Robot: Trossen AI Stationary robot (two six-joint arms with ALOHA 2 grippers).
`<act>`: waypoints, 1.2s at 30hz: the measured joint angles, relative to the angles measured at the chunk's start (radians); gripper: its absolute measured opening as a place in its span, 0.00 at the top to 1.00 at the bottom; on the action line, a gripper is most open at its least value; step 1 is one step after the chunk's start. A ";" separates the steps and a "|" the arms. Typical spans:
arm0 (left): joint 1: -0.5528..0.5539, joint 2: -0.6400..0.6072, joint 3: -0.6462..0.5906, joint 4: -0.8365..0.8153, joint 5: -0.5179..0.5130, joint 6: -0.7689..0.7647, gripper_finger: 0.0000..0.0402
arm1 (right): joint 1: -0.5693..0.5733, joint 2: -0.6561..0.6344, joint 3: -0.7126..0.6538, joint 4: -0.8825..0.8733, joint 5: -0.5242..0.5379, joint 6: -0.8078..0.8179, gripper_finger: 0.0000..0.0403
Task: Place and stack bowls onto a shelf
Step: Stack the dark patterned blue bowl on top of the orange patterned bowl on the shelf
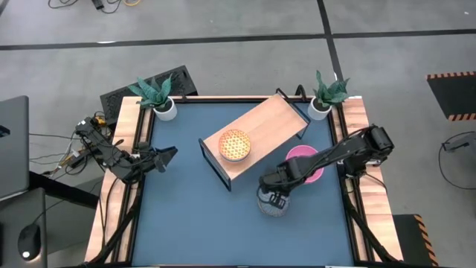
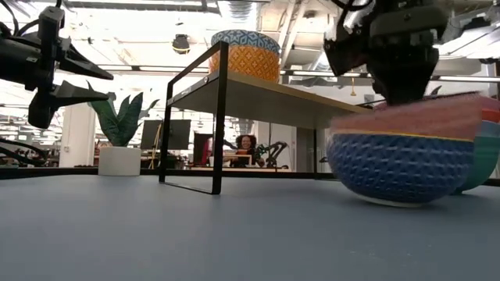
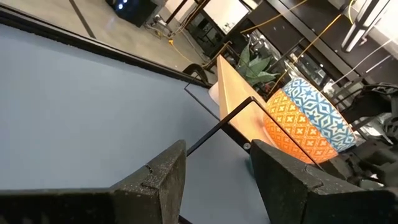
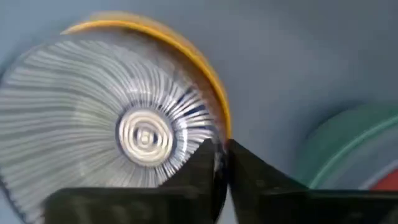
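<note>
My right gripper (image 1: 273, 195) is shut on a pinkish bowl with a blue-white inside (image 2: 398, 165), low over the table in front of the shelf's near end; the bowl's striped inside shows in the right wrist view (image 4: 124, 124). A yellow-orange bowl (image 1: 234, 145) stands on the light-wood shelf (image 1: 268, 126). A pink bowl (image 1: 303, 158) sits in a teal bowl (image 2: 489, 156) on the table right of the shelf. My left gripper (image 1: 168, 154) is open and empty, raised at the table's left edge. My right gripper pinches the bowl's rim (image 4: 219, 134), one finger inside the bowl and one outside. The fingers come from above, pointing down. The bowl hangs slightly tilted, opening up, its base (image 2: 391, 200) inside or just above the yellow-rimmed blue bowl on the table; which, I cannot tell.
Two white pots with green plants (image 1: 165, 108) (image 1: 320, 106) stand at the table's far corners. Wooden side rails (image 1: 126, 149) run along the left and right edges. The shelf's black frame (image 2: 220, 117) stands on the blue tabletop, with free room on the near half.
</note>
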 joint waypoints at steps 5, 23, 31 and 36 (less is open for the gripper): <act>0.000 0.000 0.000 -0.002 -0.006 0.000 0.59 | -0.012 -0.015 0.019 -0.010 0.001 -0.001 0.91; 0.000 0.000 0.000 -0.003 -0.007 0.006 0.59 | -0.212 -0.271 0.404 -0.165 -0.027 0.010 0.91; 0.000 0.000 0.000 -0.003 -0.006 0.006 0.59 | -0.440 -0.132 0.780 -0.219 0.007 -0.078 0.91; 0.000 0.000 0.000 -0.003 -0.006 0.004 0.59 | -0.513 0.017 0.911 -0.259 -0.045 -0.195 0.91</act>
